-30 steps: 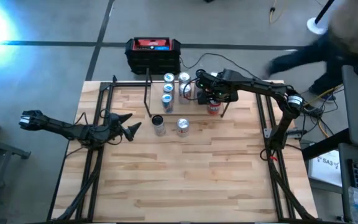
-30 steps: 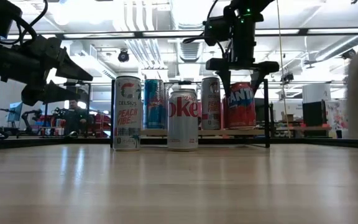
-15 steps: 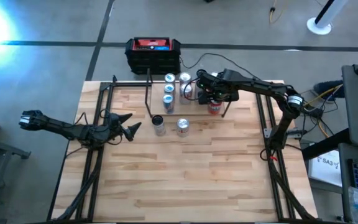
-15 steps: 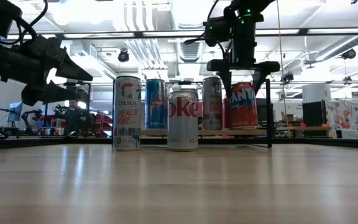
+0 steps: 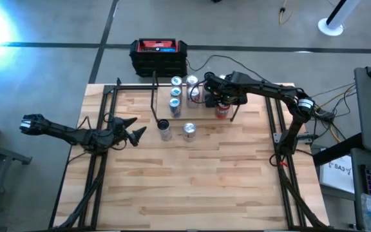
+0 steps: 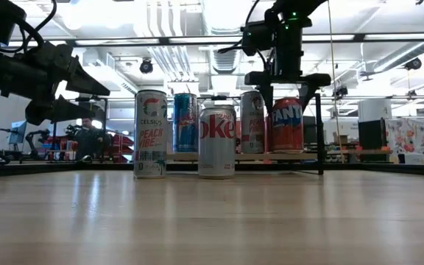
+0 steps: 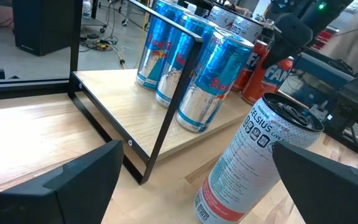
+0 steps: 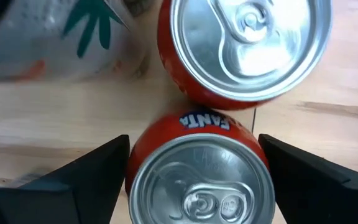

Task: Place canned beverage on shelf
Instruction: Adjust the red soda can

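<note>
The shelf [image 5: 203, 107] stands at the table's far side, a low wood board with black posts. On it stand several blue cans [image 5: 174, 91], white cans [image 5: 190, 81] and two red Fanta cans [image 8: 244, 46]. My right gripper [image 5: 218, 102] points down over the nearer Fanta can [image 6: 287, 125], open, with a finger close on either side of its top. A Celsius can [image 5: 165, 130] and a Diet Coke can [image 5: 189, 131] stand on the table in front of the shelf. My left gripper [image 5: 136, 128] waits open at the table's left, aimed at the Celsius can [image 7: 253, 162]. My right gripper comes at the Fanta can's top rim [image 8: 199, 146] from above, a finger close beside it on each side. I cannot tell whether the fingers [image 8: 114, 155] touch the can. The can stands upright with its base on the shelf board [image 6: 300, 154].
A black box with a red top [image 5: 158, 55] sits beyond the table's far edge, behind the shelf. The shelf's thin black posts [image 6: 319, 132] rise beside the cans. The wide near half of the wooden table [image 5: 192, 187] holds nothing.
My right gripper has stayed over the shelf while its fingers have drawn a little apart about the Fanta can. The can leaned slightly a second ago and now stands upright on the board.
</note>
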`<state>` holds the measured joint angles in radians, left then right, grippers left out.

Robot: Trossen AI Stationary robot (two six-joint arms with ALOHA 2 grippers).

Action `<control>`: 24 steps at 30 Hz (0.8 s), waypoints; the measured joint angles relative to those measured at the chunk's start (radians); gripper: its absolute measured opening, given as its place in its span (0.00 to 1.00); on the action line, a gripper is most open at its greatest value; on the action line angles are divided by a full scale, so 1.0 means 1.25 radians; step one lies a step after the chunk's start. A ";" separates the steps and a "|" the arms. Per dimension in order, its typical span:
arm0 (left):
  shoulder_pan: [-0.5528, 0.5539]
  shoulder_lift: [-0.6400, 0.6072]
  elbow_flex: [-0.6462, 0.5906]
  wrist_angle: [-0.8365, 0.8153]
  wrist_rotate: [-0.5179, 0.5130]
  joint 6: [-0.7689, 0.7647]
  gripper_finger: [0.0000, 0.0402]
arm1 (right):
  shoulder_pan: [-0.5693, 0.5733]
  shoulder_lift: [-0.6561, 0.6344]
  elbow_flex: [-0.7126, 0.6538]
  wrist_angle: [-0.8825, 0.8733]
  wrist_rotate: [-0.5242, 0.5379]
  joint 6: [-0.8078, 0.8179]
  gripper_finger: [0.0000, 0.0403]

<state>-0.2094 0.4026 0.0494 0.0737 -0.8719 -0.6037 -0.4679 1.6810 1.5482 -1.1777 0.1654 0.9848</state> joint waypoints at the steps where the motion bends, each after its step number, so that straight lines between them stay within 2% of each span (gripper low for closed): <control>1: 0.000 0.000 0.000 0.000 0.000 0.000 0.99 | 0.000 0.000 0.000 0.005 0.000 0.000 0.84; 10: 0.000 0.000 0.000 0.000 0.000 0.000 0.99 | 0.009 0.000 0.023 -0.003 0.036 0.046 0.91; 16: 0.000 0.000 0.000 0.000 0.000 0.000 0.99 | 0.027 0.000 0.031 -0.036 0.047 0.105 0.92; 24: 0.000 0.000 0.000 0.000 0.000 0.000 0.99 | 0.082 0.000 0.032 -0.045 0.121 0.235 0.92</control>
<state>-0.2095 0.4026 0.0494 0.0736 -0.8720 -0.6037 -0.3657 1.6814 1.5883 -1.2340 0.3162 1.2782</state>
